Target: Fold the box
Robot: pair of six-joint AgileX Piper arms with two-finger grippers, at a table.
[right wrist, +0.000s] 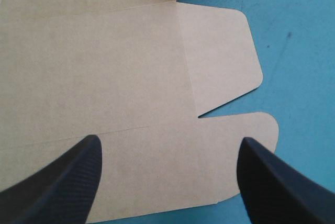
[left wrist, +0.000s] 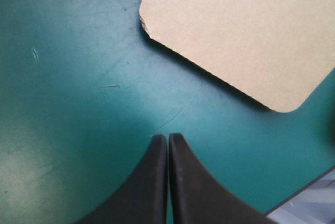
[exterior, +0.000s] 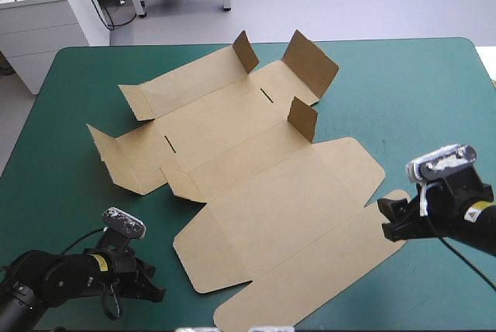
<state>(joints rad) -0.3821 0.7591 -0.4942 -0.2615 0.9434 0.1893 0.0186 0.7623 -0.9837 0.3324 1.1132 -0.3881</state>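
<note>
Inspection of the bench (exterior: 418,84), for your attention.

Item 1, the box (exterior: 256,177): you have it as a cut brown sheet, unfolded, lying across the middle of the teal-green cover. Most of the board lies flat. Its broad panel with rounded corners points toward the near edge, between the two arms. At the far end three short flaps stand raised: one far flap (exterior: 246,51), a larger flap (exterior: 310,63) beside it, and a third flap (exterior: 303,119) nearer the middle. At the sheet's left end two side flaps (exterior: 105,150) tilt up off the cover.

Item 2, your left fingers (exterior: 151,289): they sit near the near left corner of the bench, apart from the sheet. In the left wrist view the left fingers (left wrist: 159,153) are pressed together in one pointed arch and grip nothing. Bare cover lies under them. A rounded corner of the box (left wrist: 235,30) lies ahead of them, not touching.

Item 3, your right fingers (exterior: 393,219): they stand at the sheet's near right edge. In the right wrist view the right fingers (right wrist: 78,171) are spread wide with nothing gripped. The box (right wrist: 104,67) lies flat under and ahead of them. Two rounded tabs, parted by a notch, lie by one finger. You cannot tell from these views whether the tips touch the board
</note>
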